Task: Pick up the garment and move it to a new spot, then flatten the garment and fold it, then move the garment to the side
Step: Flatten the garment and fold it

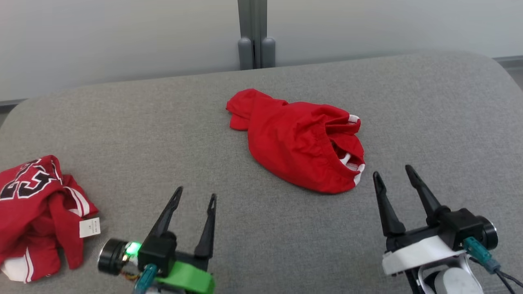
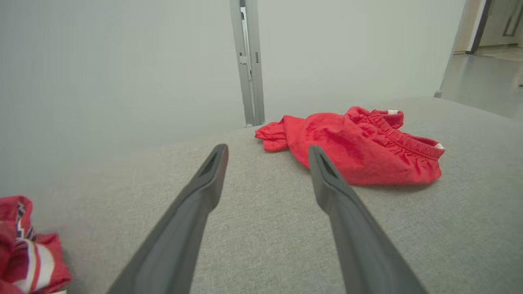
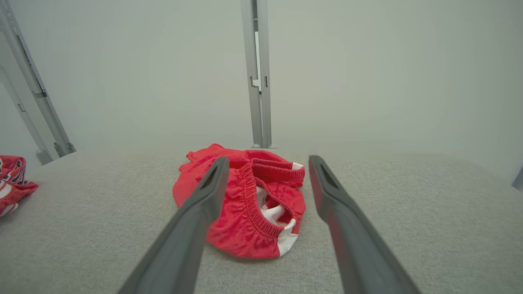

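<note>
- Two spread, empty hands: left gripper (image 1: 196, 192) and right gripper (image 1: 392, 171) hover over the table (image 1: 122, 134).
- Garment (image 1: 300, 149) lies crumpled mid-table, just beyond the right gripper, touching neither.
- Jersey (image 1: 36, 212) sits bunched at the left edge.

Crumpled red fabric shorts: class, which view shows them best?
Head view: the whole crumpled red fabric shorts from above, unobstructed. Left wrist view: side-on, left gripper overlapping. Right wrist view: waistband opening, partly behind right gripper.
</note>
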You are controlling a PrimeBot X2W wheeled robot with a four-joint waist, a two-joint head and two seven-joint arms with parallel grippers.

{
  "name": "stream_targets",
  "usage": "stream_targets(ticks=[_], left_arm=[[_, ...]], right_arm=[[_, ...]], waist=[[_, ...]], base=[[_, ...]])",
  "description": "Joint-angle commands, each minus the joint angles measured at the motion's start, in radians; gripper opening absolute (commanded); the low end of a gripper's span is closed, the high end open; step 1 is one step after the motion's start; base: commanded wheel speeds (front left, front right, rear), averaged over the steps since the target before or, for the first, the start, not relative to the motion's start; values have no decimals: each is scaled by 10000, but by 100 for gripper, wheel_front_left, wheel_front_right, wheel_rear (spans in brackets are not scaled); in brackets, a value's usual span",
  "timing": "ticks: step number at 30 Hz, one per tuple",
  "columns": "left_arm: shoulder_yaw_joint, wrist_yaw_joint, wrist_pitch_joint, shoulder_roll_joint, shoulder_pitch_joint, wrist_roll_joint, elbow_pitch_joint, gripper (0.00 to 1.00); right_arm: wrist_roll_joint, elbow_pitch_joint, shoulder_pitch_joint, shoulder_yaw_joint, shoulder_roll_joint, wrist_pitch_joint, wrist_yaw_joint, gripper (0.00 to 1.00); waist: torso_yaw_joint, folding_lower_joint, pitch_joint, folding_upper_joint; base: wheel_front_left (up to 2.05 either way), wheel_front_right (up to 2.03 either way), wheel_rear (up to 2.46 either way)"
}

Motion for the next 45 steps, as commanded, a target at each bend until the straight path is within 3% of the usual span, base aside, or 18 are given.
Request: stream_targets(ticks=[1, 6, 11, 17, 20, 28, 35, 36, 38, 39, 40, 41, 45], left_arm=[[-172, -117, -6, 21, -569, 131, 170, 100], [-1603, -464, -5, 20, -2348, 417, 1398, 100], [-3190, -533, 77, 36, -4064, 318, 2818, 100], [-4950, -542, 1437, 36, -5786, -287, 3807, 100], [-5659, -228, 2505, 42, -6371, -728, 3848, 100], [-7093, 1456, 5216, 45, -7556, -1339, 3884, 100], [-7369, 2034, 6375, 33, -8167, -1979, 4796, 100], [-7385, 2088, 6381, 36, -8200, -2035, 4914, 97], [-7436, 2112, 6398, 39, -8285, -2149, 5140, 52], [-7453, 2126, 6364, 37, -8363, -2211, 5227, 36], [-7471, 2143, 6332, 35, -8419, -2247, 5292, 6], [-7486, 2141, 6340, 35, -8432, -2339, 5388, 0], [-7498, 1920, 6278, 34, -8447, -2774, 5318, 0]], right_arm=[[-7, -83, -242, -127, -10, -2, -4, 100], [2, -200, -608, -744, 51, -1, -4, 100], [20, -237, -814, -1278, 118, -1, -4, 100], [178, -240, -906, -1609, 175, -1, -4, 100], [403, -184, -912, -1573, 179, -1, -4, 100], [800, -21, -952, -1289, 177, -1, -4, 100], [1014, 35, -964, -1168, 174, -1, -4, 100], [1033, 38, -966, -1158, 175, -1, -4, 100], [1057, 42, -959, -1139, 176, -1, -4, 100], [1055, 44, -952, -1139, 176, -1, -4, 100], [1053, 52, -954, -1151, 174, -1, -4, 100], [1057, 60, -953, -1165, 174, -1, -4, 100], [1028, 61, -929, -1235, 175, -1, -4, 100]], waist=[[-642, 0, 840, 0], [-1383, 0, 1721, 0], [-2153, 0, 2340, 0], [-2916, 0, 2738, 0], [-3182, 0, 2869, 0], [-3675, 0, 3048, 0], [-3896, 0, 3078, 0], [-3899, 0, 3077, 0], [-3885, 0, 3061, 0], [-3869, 0, 3048, 0], [-3853, 0, 3035, 0], [-3826, 0, 3009, 0], [-3642, 0, 2860, 0]], base=[[0, 0, 0], [0, 0, 0], [0, 0, 0], [0, 0, 0], [0, 0, 0], [0, 0, 0], [0, 0, 0], [0, 0, 0], [0, 0, 0], [0, 0, 0], [0, 0, 0], [0, 0, 0], [0, 0, 0]])
